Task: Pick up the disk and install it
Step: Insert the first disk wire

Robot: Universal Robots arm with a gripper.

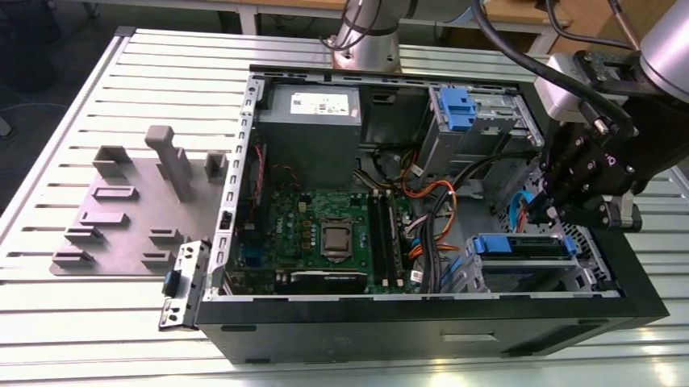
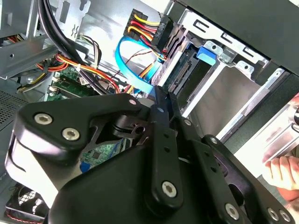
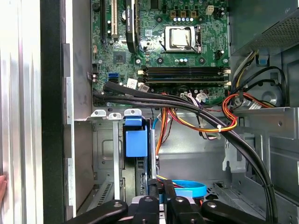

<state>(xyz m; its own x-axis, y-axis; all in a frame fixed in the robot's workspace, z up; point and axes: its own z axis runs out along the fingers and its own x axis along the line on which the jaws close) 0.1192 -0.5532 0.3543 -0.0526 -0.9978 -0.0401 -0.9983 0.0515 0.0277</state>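
Second wrist view: the jaws of the gripper (image 2: 163, 93) look pressed together with nothing between them, their tip just beside the disk (image 2: 188, 70), which sits in the bay (image 2: 233, 88) at a corner of the case (image 1: 431, 322). Seating it likely needs a straight push along the bay, clear of the blue cable (image 2: 135, 77).

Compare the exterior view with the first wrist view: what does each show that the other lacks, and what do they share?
Exterior view: the grey fixture plate on the slatted table, and the blue clip with its perforated cage. First wrist view: what looks like a person's fingertip beyond the case wall. Shared: the motherboard, the disk lying in a drive bay, and the pincer close to it.
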